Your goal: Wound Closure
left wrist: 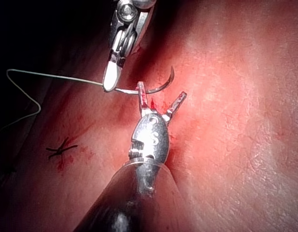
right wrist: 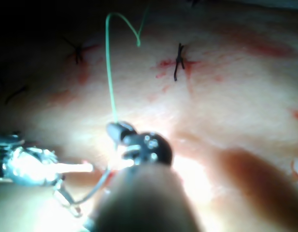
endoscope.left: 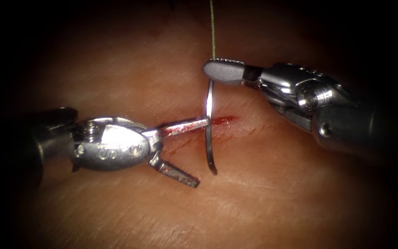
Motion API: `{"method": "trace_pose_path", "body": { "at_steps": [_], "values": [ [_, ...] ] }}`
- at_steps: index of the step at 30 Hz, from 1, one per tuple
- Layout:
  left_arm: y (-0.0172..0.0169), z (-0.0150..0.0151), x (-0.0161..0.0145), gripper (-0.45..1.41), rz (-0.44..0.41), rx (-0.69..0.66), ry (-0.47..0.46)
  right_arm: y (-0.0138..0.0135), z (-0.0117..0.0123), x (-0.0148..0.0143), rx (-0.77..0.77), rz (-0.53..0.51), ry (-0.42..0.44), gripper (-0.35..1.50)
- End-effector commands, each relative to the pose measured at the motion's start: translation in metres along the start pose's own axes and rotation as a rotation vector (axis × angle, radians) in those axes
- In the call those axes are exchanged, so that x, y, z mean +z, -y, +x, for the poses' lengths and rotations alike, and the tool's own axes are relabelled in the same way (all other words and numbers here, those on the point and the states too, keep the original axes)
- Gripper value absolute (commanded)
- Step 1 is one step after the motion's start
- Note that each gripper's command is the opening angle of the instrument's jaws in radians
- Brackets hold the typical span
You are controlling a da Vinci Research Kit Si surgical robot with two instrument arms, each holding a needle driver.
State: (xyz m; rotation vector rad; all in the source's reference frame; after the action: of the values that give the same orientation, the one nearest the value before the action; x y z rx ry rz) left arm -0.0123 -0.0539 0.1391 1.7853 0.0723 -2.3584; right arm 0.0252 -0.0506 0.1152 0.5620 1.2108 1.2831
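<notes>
Endoscope view: my right tool (endoscope.left: 224, 70) clamps the needle (endoscope.left: 209, 124) at its thread end; my left tool (endoscope.left: 194, 152), jaws wide, straddles mid-curve, free of tissue (endoscope.left: 263, 193).

Surgical practice bench — tissue (endoscope.left: 263, 193) with a cut, old stitches (right wrist: 178, 62)

A thin pale green thread (right wrist: 110, 72) rises from the dark metal right gripper (right wrist: 120, 131), beside two dark stitches (right wrist: 178, 62) in the pink tissue (right wrist: 235, 111).

Tissue (endoscope.left: 263, 193), red fluid (endoscope.left: 224, 120) on its cut, tied stitch (left wrist: 62, 149)
</notes>
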Motion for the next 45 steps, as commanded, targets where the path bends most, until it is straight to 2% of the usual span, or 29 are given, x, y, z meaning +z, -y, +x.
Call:
{"method": "trace_pose_path", "body": {
  "at_steps": [1,6,10,12,13,14,15,16,17,26,27,28,29,30,31,33,34,36,45],
  "values": [
    [0.0003,-0.0006,0.0006,0.77,0.003,0.002,0.001,0.0000,-0.0001,0.0011,-0.001,0.004,-0.001,-0.35],
    [0.0001,-0.0011,0.0010,0.62,0.003,0.007,0.002,0.0005,-0.0002,0.0013,-0.005,0.005,0.004,-0.35],
    [0.0002,-0.0015,0.0012,0.47,0.003,0.009,0.003,0.0010,-0.0003,0.0015,-0.002,0.008,0.003,-0.35],
    [0.0002,-0.0016,0.0012,0.32,0.003,0.009,0.002,0.0011,-0.0003,0.0016,-0.002,0.010,0.005,-0.35],
    [0.0002,-0.0016,0.0012,0.32,0.003,0.009,0.002,0.0011,-0.0003,0.0016,-0.002,0.010,0.005,-0.35],
    [0.0003,-0.0018,0.0010,-0.08,0.002,0.010,0.002,0.0011,-0.0003,0.0015,-0.003,0.011,0.005,-0.35],
    [0.0003,-0.0018,0.0009,-0.33,0.001,0.010,0.001,0.0011,-0.0004,0.0015,-0.003,0.011,0.005,-0.35],
    [0.0003,-0.0018,0.0009,-0.33,0.001,0.010,0.001,0.0011,-0.0004,0.0015,-0.003,0.011,0.005,-0.35],
    [0.0003,-0.0019,0.0008,-0.45,0.000,0.011,0.001,0.0011,-0.0004,0.0015,-0.002,0.015,0.005,-0.35],
    [0.0002,-0.0021,0.0000,-0.45,0.000,0.012,0.000,0.0010,-0.0004,0.0014,-0.015,0.017,0.006,-0.35],
    [0.0002,-0.0022,0.0000,-0.45,0.003,0.018,0.002,0.0010,-0.0003,0.0014,-0.044,0.025,0.011,-0.23],
    [0.0002,-0.0022,-0.0001,-0.45,0.005,0.024,0.003,0.0009,-0.0002,0.0014,-0.056,0.031,0.008,0.00],
    [0.0002,-0.0022,-0.0001,-0.45,0.005,0.024,0.003,0.0009,-0.0002,0.0014,-0.056,0.031,0.008,0.00],
    [0.0003,-0.0023,-0.0002,-0.45,0.007,0.036,0.004,0.0008,-0.0001,0.0014,-0.079,0.035,0.007,0.41],
    [0.0003,-0.0023,-0.0002,-0.45,0.007,0.036,0.004,0.0008,-0.0001,0.0014,-0.079,0.035,0.007,0.41],
    [0.0003,-0.0024,-0.0005,-0.45,0.009,0.055,0.005,0.0007,0.0000,0.0012,-0.091,0.041,0.011,0.81],
    [0.0003,-0.0025,-0.0006,-0.45,0.008,0.061,0.004,0.0007,0.0000,0.0012,-0.097,0.041,0.011,0.93],
    [0.0004,-0.0026,-0.0009,-0.45,0.007,0.073,0.003,0.0006,0.0001,0.0009,-0.103,0.044,0.013,0.99],
    [0.0005,-0.0027,-0.0012,-0.45,0.009,0.132,0.003,0.0005,-0.0003,-0.0003,-0.113,0.097,0.047,0.94]
  ]
}}
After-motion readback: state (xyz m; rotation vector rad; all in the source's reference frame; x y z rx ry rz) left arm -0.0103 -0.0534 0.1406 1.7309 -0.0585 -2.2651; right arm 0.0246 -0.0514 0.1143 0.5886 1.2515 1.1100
